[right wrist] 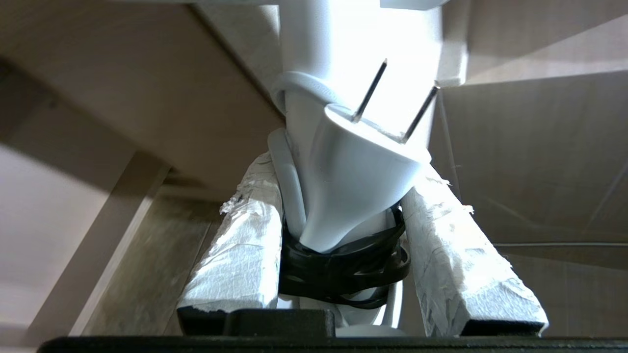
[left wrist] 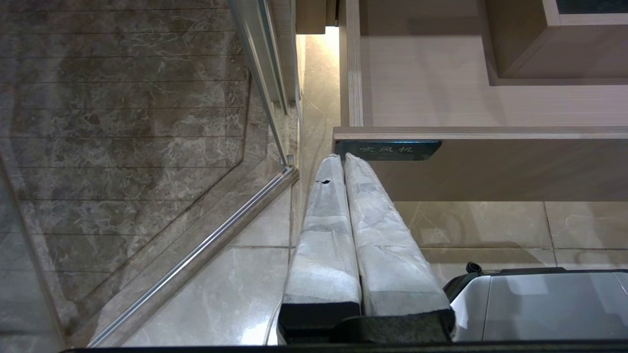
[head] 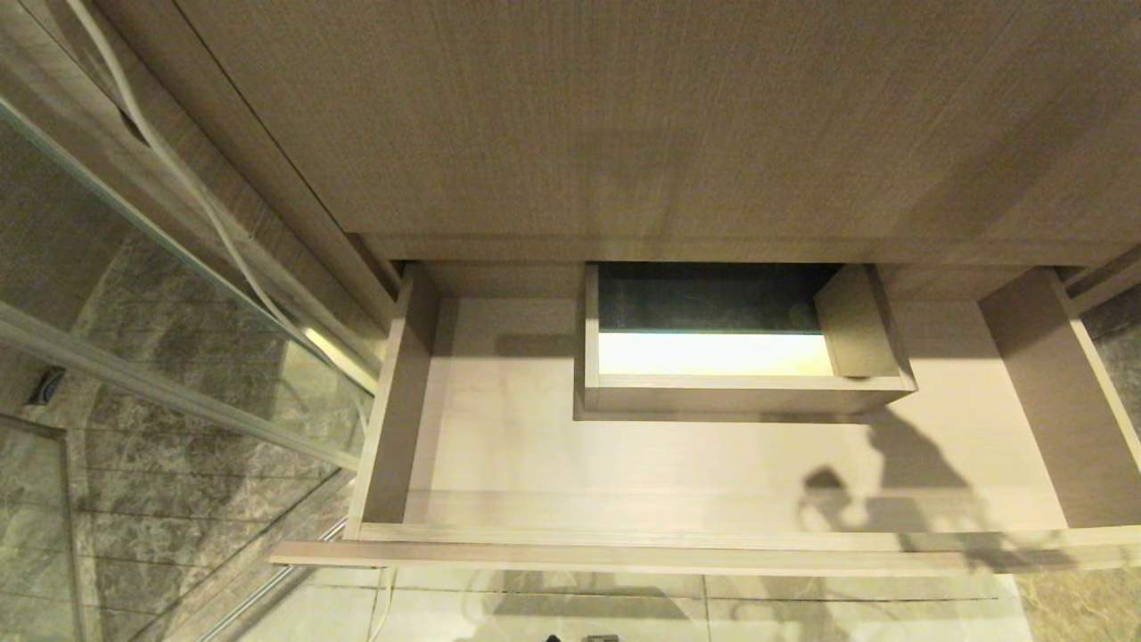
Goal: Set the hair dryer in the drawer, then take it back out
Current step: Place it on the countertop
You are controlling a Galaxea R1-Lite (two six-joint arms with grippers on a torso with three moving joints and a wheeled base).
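Right gripper is pinching the dryer with its plug; left gripper, fingers pressed together, is hanging before the open drawer

Wood grain, grey marble, white plastic

The drawer is pale wood-grain inside, its front darker beige with a dark label bearing light characters. Beside the drawer, the floor is grey-brown veined marble. The dryer and its plug are white, bound by black bands; finger pads are white-wrapped.
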